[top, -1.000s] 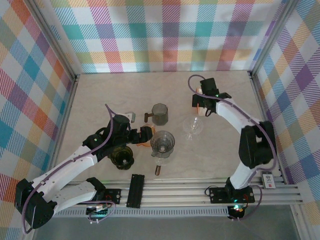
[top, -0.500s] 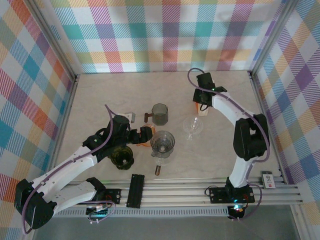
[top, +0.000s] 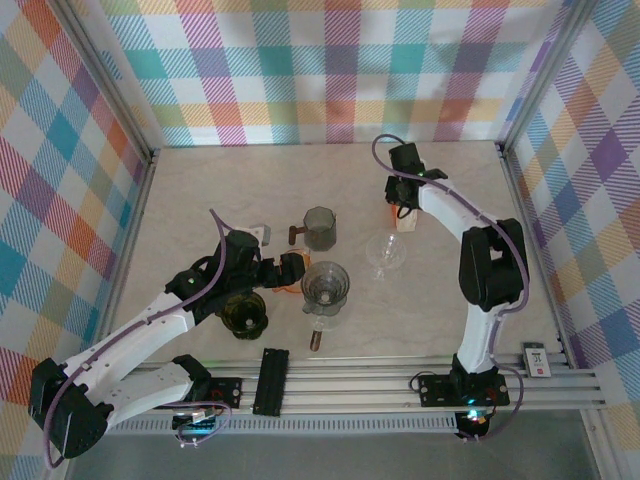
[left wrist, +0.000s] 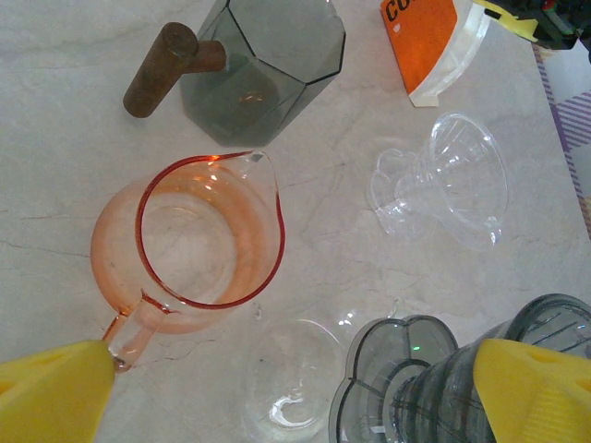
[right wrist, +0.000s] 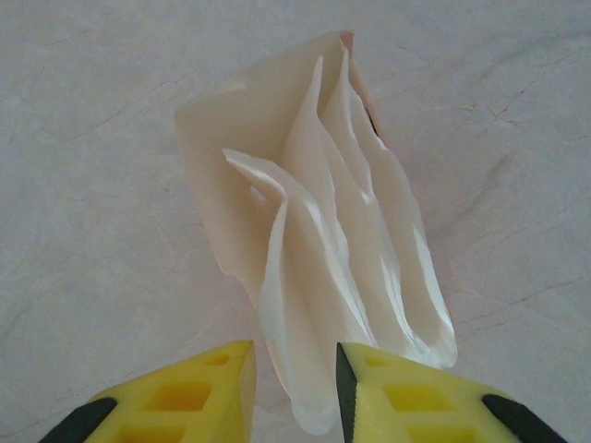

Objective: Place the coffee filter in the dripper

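Your right claw (right wrist: 294,362) has swung in over the coffee filter (right wrist: 314,231), jaws slightly apart astride its edge. It looks like flimsy paper, so pinch one filter lightly.

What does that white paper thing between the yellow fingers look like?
The coffee filter is thin, cream-white paper, one of several standing side by side. It stands in an open box on the pale marble table, stretching away from the right gripper. Its near end reaches into the gap between the yellow fingers; whether they pinch it cannot be told.
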`<state>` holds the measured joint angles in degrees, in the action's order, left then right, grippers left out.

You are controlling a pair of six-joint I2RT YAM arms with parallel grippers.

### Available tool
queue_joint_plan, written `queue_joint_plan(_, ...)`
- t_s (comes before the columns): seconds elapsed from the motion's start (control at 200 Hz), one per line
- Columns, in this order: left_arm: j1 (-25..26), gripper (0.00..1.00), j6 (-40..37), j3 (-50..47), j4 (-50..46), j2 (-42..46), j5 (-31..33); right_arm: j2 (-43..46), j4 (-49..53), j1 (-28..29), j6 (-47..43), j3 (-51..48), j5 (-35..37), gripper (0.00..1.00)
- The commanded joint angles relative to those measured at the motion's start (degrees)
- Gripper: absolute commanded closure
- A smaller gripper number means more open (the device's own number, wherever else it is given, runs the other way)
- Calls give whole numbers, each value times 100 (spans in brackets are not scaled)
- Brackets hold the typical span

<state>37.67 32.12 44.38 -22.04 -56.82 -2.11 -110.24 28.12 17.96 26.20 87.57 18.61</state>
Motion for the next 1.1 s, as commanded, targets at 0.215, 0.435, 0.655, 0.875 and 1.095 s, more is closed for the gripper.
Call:
queue_joint_plan(0.215,-79,0,39,-97,154,-5,-44,-323,97,-64,53,304,16,78)
queue_joint_plan(0.435,-93,0,45,-89,182,-42,-68,-326,91,-71,-37,310,80,90)
queue_joint_plan(0.655,-102,0,62,-70,205,-134,-136,-178,87,-73,-190,269,99,100)
queue_joint_plan(0.875,-110,0,77,-39,205,-145,-176,266,47,-73,-299,18,85,100)
queue_joint_plan(1.095,-111,0,94,34,136,-129,-184,623,111,-73,-348,-227,-39,100)
